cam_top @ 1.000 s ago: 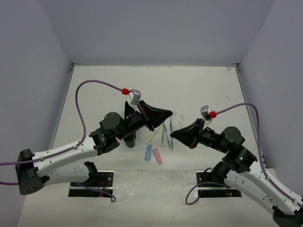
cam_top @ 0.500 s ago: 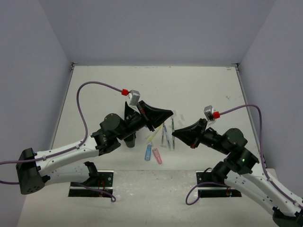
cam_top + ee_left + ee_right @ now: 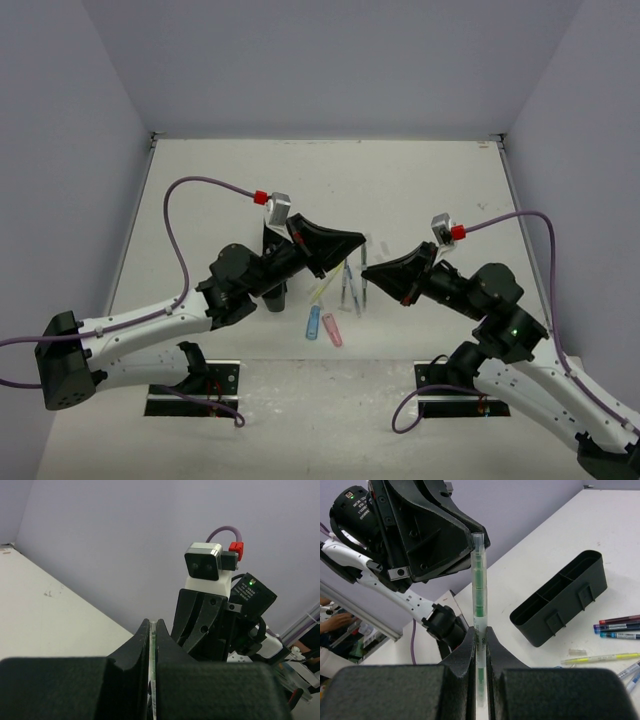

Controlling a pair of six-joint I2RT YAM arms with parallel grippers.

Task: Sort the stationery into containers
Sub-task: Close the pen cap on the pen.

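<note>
We're looking at the two arms meeting nose to nose above the middle of the worktop (image 3: 420,180), a little toward its near edge. The right gripper (image 3: 370,270) is clamped on a green pen (image 3: 478,580), a clear barrel with a green core. The pen stands straight up between the fingers (image 3: 465,650) in the right wrist view. Its top end reaches the tip of the left gripper (image 3: 352,240).

From the left wrist we see that gripper's fingers (image 3: 131,647) pinched down to a slit. A pale clear-and-green strip fills the slit, and we read it as the same pen, held at both ends. The right gripper's camera block sits just beyond.

The black organiser (image 3: 560,597) stands on the worktop toward the near edge, left of the middle. From above it is mostly hidden under the left arm (image 3: 277,297). Its open top shows dividers between compartments, but we can't make out anything inside them.

The rest of the stationery lies loose on the worktop beside it, on the side toward the right edge:
- A red pen (image 3: 620,619), a blue pen (image 3: 619,626) and a teal pen (image 3: 622,635) lie close together, nearly parallel.
- A yellow-green highlighter (image 3: 600,658) lies just beside them.
- A short blue piece (image 3: 313,323) and a short pink piece (image 3: 332,329) lie side by side, nearer the near edge than the pens.
</note>
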